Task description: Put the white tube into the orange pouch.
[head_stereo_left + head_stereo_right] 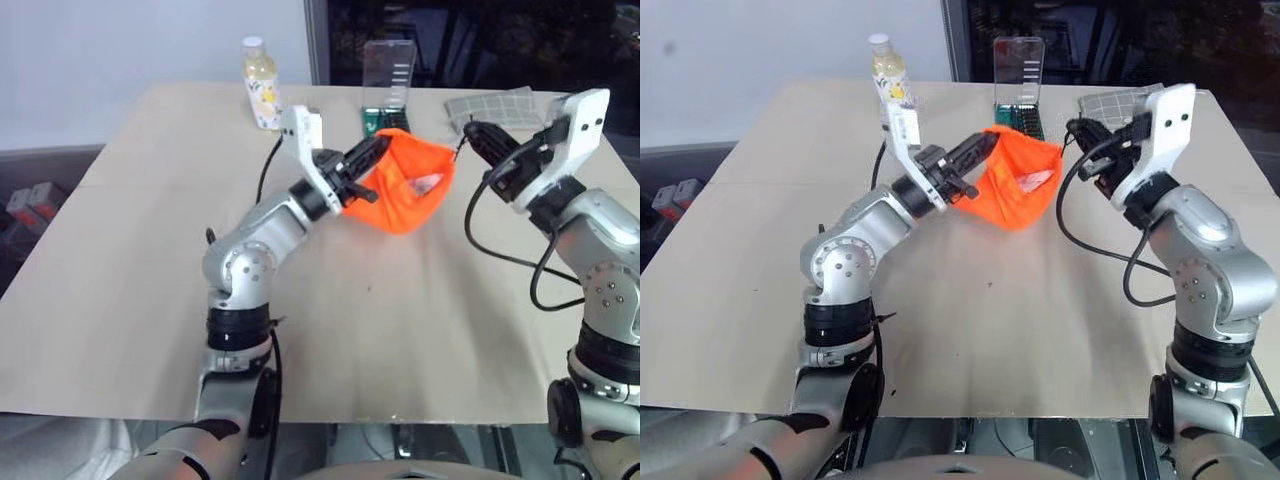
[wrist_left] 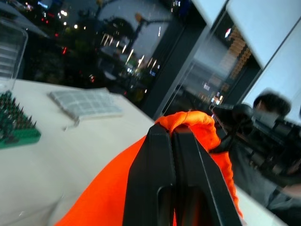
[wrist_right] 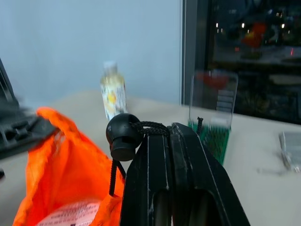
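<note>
One pale yellow plastic bottle with a white cap stands upright at the far edge of the beige table, behind and left of the bright orange soft fabric drawstring pouch. The left gripper has its black fingers pressed together on the pouch's left rim, holding it clear above the table. One clear plastic case with a green base stands just behind the pouch. The pouch's mouth faces up and toward the right gripper. Inside it lies one small white plastic tube with print, its exact lie hard to tell. The right gripper, right of the pouch, has its fingers clamped on the thin dark cord, beside its round black toggle. One grey checked cloth pouch lies flat behind the right gripper.
</note>
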`<control>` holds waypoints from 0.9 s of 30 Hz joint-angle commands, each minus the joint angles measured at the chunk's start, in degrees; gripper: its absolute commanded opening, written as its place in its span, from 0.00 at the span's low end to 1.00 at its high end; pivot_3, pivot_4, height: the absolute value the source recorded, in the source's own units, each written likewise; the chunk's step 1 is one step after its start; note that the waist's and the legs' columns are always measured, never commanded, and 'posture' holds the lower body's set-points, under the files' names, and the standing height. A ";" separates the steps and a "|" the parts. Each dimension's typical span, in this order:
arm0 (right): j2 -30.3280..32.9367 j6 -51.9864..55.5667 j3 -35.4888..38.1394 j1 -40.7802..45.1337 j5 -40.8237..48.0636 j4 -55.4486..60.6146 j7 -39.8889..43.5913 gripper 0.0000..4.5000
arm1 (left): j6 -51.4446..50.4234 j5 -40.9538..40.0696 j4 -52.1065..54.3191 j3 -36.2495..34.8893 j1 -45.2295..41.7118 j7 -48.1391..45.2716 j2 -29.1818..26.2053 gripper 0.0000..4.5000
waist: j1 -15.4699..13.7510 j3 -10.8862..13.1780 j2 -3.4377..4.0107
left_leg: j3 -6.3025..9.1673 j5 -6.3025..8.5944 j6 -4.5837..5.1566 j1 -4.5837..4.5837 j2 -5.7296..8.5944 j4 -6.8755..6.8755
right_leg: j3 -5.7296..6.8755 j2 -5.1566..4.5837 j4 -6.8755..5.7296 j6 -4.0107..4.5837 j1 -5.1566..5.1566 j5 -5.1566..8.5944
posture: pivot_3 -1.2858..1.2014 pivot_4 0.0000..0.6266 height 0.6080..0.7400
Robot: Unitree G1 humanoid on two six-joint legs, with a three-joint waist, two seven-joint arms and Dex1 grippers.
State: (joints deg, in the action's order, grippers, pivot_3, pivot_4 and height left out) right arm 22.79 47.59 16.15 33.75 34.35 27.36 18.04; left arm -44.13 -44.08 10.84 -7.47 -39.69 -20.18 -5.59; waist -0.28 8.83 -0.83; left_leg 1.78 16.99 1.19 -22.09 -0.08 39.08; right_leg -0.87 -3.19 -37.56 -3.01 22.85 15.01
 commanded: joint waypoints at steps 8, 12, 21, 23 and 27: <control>5.27 -4.22 -0.72 9.58 -1.77 -3.18 0.42 0.02 | 3.44 1.11 3.35 1.98 5.64 -4.08 -2.58 0.00 | 0.77 0.07 0.06 | 0.02 -0.03 -0.04 -0.29 0.01 0.03 | -0.02 0.00 -0.15 0.00 0.36 0.00 | 0.52 0.24 1.00; 5.47 -4.93 -1.92 12.72 -2.11 -3.79 0.19 0.00 | 3.86 0.29 3.82 1.85 6.26 -5.34 -3.06 0.36 | 0.96 0.07 0.06 | -0.01 -0.03 -0.04 -0.38 0.00 0.01 | -0.05 -0.01 -0.10 0.00 0.41 0.00 | 0.52 0.24 1.00; 6.96 -7.26 -3.64 19.49 -3.17 -6.29 1.93 0.00 | 6.10 -3.17 5.21 0.20 5.02 -6.31 -1.56 0.58 | 0.91 0.07 0.06 | -0.04 -0.03 -0.04 -0.66 0.01 0.02 | -0.06 -0.06 -0.12 0.00 0.67 -0.01 | 0.52 0.24 1.00; 7.00 -7.98 -2.76 22.37 -2.92 -7.41 1.42 0.00 | 6.90 -2.86 4.69 0.14 4.06 -6.13 -1.69 0.58 | 0.94 0.08 0.07 | -0.06 -0.03 -0.04 -0.66 0.03 0.03 | -0.07 -0.09 -0.13 -0.01 0.68 -0.01 | 0.52 0.24 1.00; 7.94 -8.54 -4.88 21.87 -4.18 -8.07 3.09 0.00 | 9.36 -1.62 2.22 0.19 0.77 -5.97 -1.34 0.58 | 0.85 0.06 0.05 | -0.02 -0.03 -0.05 -0.68 0.02 0.05 | -0.04 -0.06 -0.17 -0.01 0.72 -0.01 | 0.52 0.24 1.00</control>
State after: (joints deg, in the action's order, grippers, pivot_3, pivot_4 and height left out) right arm 29.34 40.91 11.73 55.78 31.22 17.62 19.86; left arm -37.04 -46.10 12.71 -6.80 -36.84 -25.81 -7.17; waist 0.56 8.88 -0.78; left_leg 1.81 16.96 1.15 -22.76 -0.07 39.13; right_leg -0.87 -3.23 -37.71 -3.01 23.54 15.00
